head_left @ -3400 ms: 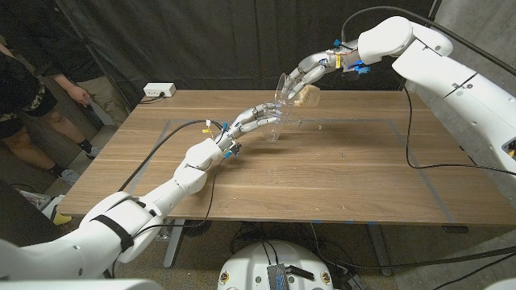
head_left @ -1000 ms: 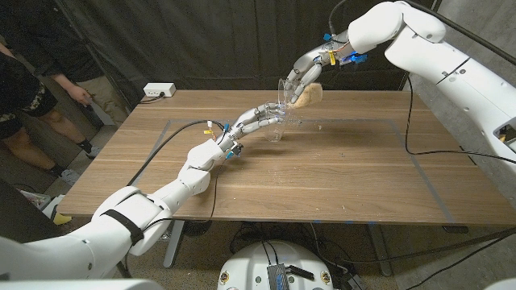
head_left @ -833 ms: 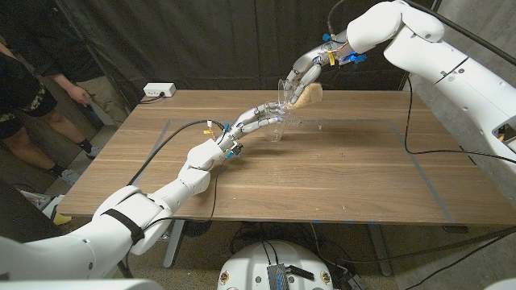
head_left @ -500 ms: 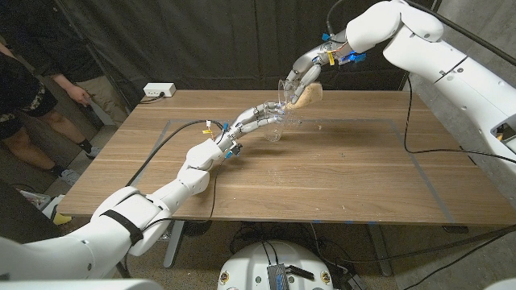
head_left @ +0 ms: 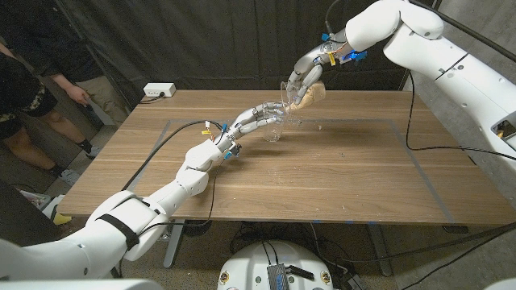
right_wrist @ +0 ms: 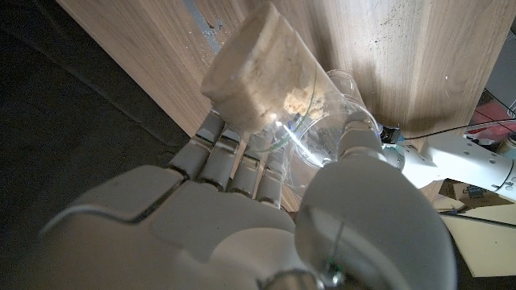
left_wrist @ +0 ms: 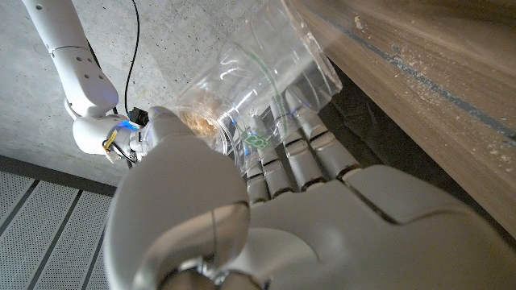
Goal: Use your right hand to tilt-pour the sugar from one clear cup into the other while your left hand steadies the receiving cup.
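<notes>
Above the far middle of the wooden table [head_left: 322, 173], a clear cup of sugar [head_left: 304, 93] is gripped by the right hand [head_left: 305, 74], fingers wrapped round it, and is held tilted with its mouth down toward the left; the sugar [right_wrist: 258, 76] is seen packed at its closed end. Just below it, the receiving cup [head_left: 274, 127] is held above the table by the left hand [head_left: 251, 119], fingers curled round its side. A person [head_left: 32, 89] is seen past the table's left edge
</notes>
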You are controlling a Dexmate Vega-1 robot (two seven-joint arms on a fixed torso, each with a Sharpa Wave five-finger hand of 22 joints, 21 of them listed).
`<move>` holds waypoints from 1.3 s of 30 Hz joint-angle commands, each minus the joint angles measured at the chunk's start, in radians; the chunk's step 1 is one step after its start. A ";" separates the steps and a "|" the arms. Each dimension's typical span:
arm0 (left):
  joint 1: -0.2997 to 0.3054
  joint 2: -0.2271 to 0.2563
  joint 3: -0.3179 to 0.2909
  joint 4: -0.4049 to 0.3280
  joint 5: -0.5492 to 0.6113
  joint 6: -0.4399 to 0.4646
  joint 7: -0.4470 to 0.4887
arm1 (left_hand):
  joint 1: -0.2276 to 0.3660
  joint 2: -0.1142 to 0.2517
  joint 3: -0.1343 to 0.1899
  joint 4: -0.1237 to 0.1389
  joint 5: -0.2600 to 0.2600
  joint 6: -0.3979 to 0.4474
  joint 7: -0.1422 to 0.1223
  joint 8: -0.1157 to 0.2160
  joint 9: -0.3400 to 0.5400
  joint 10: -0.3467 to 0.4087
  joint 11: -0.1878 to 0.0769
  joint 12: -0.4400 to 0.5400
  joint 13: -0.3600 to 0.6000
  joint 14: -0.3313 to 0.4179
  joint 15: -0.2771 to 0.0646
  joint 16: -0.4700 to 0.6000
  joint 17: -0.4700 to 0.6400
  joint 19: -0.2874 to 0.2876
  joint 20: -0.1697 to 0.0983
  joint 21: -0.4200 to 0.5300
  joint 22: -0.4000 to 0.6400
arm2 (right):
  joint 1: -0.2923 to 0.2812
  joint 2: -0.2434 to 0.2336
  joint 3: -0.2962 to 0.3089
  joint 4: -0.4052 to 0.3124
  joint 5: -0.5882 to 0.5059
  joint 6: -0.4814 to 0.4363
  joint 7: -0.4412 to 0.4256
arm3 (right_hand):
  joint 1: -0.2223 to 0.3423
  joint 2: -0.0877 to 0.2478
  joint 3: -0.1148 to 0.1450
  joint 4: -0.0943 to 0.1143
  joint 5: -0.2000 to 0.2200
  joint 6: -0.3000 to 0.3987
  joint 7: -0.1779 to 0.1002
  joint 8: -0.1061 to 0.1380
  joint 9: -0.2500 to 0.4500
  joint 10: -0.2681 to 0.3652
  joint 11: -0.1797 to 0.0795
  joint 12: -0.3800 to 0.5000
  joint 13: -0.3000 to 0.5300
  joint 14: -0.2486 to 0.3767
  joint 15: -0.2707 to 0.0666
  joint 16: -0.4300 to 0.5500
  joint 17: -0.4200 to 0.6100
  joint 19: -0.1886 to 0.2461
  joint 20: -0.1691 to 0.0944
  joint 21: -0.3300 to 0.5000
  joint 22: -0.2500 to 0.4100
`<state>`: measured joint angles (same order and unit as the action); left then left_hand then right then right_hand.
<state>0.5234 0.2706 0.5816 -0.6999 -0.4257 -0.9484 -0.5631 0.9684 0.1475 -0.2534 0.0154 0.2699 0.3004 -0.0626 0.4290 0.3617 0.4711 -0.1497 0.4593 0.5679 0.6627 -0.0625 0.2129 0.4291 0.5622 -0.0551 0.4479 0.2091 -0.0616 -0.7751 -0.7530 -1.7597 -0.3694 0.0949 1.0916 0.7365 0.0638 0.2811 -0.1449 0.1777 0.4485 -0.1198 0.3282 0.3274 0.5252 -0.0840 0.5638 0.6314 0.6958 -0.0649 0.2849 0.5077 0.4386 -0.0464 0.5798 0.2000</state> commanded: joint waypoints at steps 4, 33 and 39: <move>-0.004 0.002 0.009 0.004 -0.005 0.000 0.003 | 0.004 0.001 -0.001 0.006 0.006 0.007 -0.001 0.007 0.003 0.005 -0.004 0.005 0.003 0.006 -0.140 -0.004 0.004 -0.006 -0.058 0.010 0.002 | 0.014 0.009 -0.007 0.013 -0.044 0.054 0.020 | 0.001 0.011 -0.002 0.000 0.005 0.014 -0.011 0.002 0.004 0.011 -0.006 0.004 0.002 0.012 -0.171 -0.001 0.005 0.001 -0.089 0.000 0.003; -0.040 -0.060 -0.019 0.122 -0.024 -0.044 -0.061 | 0.012 0.002 0.000 0.009 0.006 0.005 0.002 0.006 0.004 0.004 -0.004 0.006 0.003 0.008 -0.141 -0.004 0.004 -0.008 -0.057 0.014 0.002 | 0.039 0.024 -0.016 0.022 -0.072 0.091 0.064 | 0.006 0.014 -0.001 0.000 0.005 0.026 -0.010 0.001 0.007 0.022 -0.009 0.005 0.003 0.022 -0.171 0.001 0.011 0.005 -0.090 0.000 0.003; -0.050 -0.077 -0.031 0.154 -0.024 -0.055 -0.077 | 0.014 0.002 0.000 0.010 0.006 0.008 0.001 0.007 0.004 0.005 -0.003 0.006 0.004 0.007 -0.139 -0.004 0.005 -0.007 -0.057 0.015 0.001 | 0.050 0.027 -0.022 0.030 -0.080 0.100 0.080 | 0.007 0.013 -0.001 -0.001 0.005 0.027 -0.011 0.001 0.007 0.023 -0.003 0.004 0.002 0.023 -0.171 0.001 0.012 0.006 -0.090 0.000 0.003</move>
<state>0.4871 0.2207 0.5675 -0.5952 -0.4460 -0.9852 -0.6144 0.9685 0.1476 -0.2506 0.0182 0.2697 0.3001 -0.0624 0.4290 0.3645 0.4720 -0.1473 0.4594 0.5678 0.6626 -0.0623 0.2129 0.4288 0.5569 -0.0498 0.4596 0.2093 -0.0267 -0.7519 -0.7661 -1.7386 -0.4353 0.1761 1.1501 0.7353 0.0654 0.2811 -0.1449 0.1778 0.4541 -0.1144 0.3226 0.3327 0.5370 -0.0850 0.5639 0.6318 0.7100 -0.0685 0.2850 0.5172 0.4386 -0.0464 0.5800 0.2004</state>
